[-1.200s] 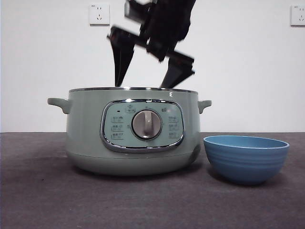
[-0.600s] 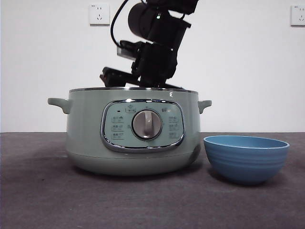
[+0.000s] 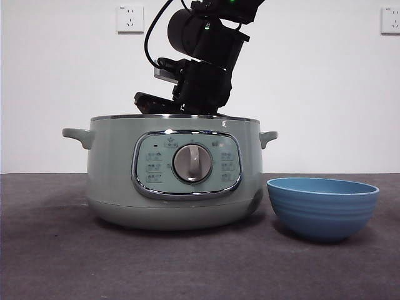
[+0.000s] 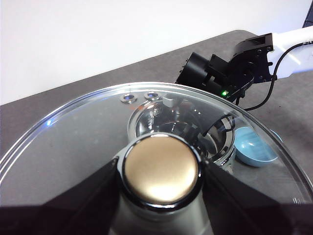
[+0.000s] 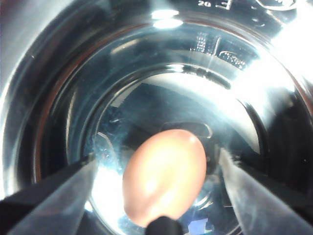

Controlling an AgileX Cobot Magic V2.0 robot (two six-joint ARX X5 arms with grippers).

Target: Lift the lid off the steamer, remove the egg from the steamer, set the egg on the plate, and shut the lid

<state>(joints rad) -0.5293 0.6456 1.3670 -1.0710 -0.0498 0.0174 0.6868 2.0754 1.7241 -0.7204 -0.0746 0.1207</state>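
Note:
The pale green steamer point(image 3: 174, 172) stands uncovered on the table, with the blue plate point(image 3: 322, 206) to its right. My left gripper point(image 4: 160, 166) is shut on the knob point(image 4: 160, 172) of the glass lid point(image 4: 73, 132) and holds it high above the steamer point(image 4: 146, 122); the lid is out of the front view. My right arm point(image 3: 201, 78) reaches down into the pot, its jaws hidden behind the rim. In the right wrist view my right gripper point(image 5: 156, 157) is open, one jaw on each side of the tan egg point(image 5: 164, 176), which lies on the steel pot floor point(image 5: 146, 107).
The plate also shows through the lid in the left wrist view point(image 4: 254, 147), beside the right arm point(image 4: 230, 68). The steamer's side handles point(image 3: 76, 135) stick out. A white wall with sockets point(image 3: 130, 19) stands behind the dark table point(image 3: 62, 250).
My right gripper has come down from above the rim into the pot; over the last half second it barely moved. Steamer and plate have not moved.

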